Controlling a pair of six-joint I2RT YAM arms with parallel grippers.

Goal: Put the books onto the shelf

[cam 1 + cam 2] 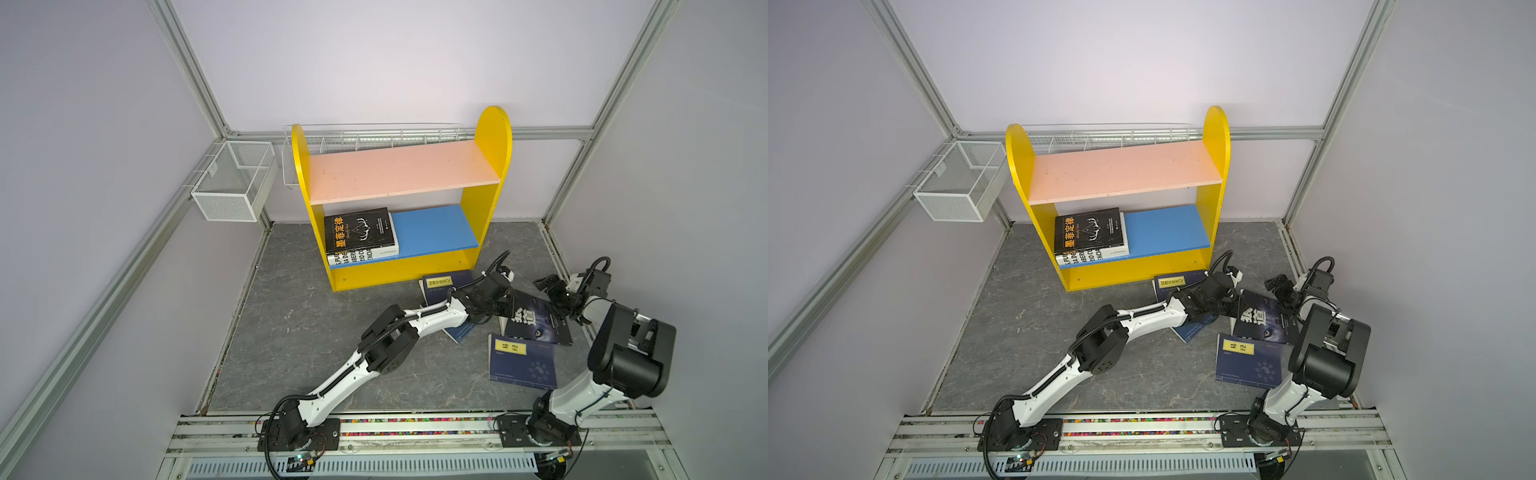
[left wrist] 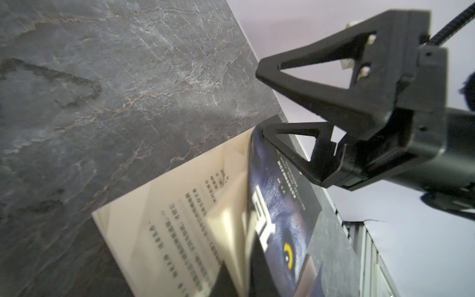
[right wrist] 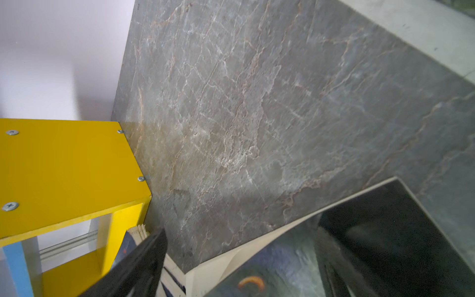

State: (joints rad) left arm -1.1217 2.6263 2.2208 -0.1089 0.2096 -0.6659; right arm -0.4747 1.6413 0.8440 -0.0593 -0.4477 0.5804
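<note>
Nearest the lens in both top views, the mounting rail carries both arm bases along the bottom edge. No fault is noted there.

Left gripper, centre right of the frame, is pressed together at the left edge of the dark book, which sits tilted and partly raised off the counter. Its fingertips are visible in the left wrist view. In the left wrist view the cover bows away and the leaves fan open. The pinch is therefore judged to take the cover or a few leaves, not the whole block.

Right gripper stands spread and holds nothing. One finger lies at the far corner of the cover; contact is not confirmed.

Shelf, upper centre: the pink board is bare. The blue board carries a black book lying flat on a white book at its left end. On the counter, the near navy book lies lower right. The far navy book lies just before the shelf, partly under the left arm.

Risks:
- A thin pinch may let the block hang, crease the cover or slip free during the lift.
- A fanned book may snag on the blue board's front edge or the yellow side.
- The left forearm may drag the far navy book as it swings.
- The spread finger may catch the cover.
</note>
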